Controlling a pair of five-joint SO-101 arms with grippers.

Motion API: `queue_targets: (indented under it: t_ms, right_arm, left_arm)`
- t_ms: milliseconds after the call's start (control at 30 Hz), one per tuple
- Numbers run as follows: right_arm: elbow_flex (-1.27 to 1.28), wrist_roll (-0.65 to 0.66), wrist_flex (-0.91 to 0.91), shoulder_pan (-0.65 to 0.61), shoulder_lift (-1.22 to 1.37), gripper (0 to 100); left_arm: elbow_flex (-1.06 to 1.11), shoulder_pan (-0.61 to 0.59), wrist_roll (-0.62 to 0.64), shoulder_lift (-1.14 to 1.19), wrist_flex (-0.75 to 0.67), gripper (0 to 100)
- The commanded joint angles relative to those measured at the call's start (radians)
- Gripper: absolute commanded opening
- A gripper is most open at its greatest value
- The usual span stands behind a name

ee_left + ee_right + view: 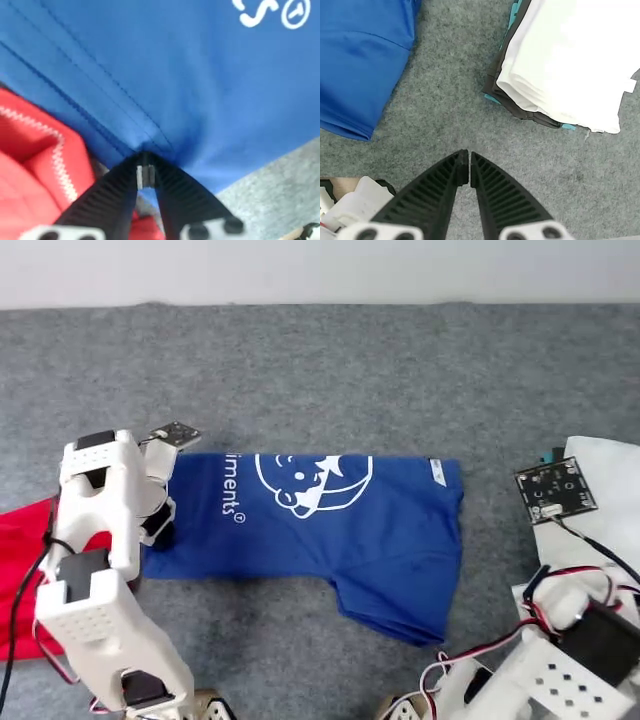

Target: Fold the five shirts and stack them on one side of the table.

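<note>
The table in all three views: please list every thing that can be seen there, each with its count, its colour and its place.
blue shirt: one, blue with white print, middle of the table, partly folded
red shirt: one, red, left edge of the table, beside the blue shirt
stack of folded shirts: one, white on top with dark and teal edges beneath, right side of the table
table: one, grey cover
left gripper: one, black fingers, shut on the blue shirt's edge next to the red shirt
right gripper: one, black fingers, shut and holding nothing, above bare table between the blue shirt and the stack
</note>
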Motion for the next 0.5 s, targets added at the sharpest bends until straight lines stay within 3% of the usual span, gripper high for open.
queue_targets:
  t_ms: [0, 267, 467]
  right_arm:
    - [-0.008, 0.002, 0.031, 0.010, -0.013, 1.1]
    - [-0.012, 0.002, 0.033, 0.012, -0.013, 1.1]
    - [-0.018, 0.003, 0.038, 0.070, -0.019, 0.9]
  left_arm:
    - [-0.005, -0.015, -0.006, -0.112, 0.040, 1]
    - [-0.002, 0.054, 0.005, -0.351, 0.049, 2]
    - [0.001, 0.311, 0.086, -0.509, 0.118, 2]
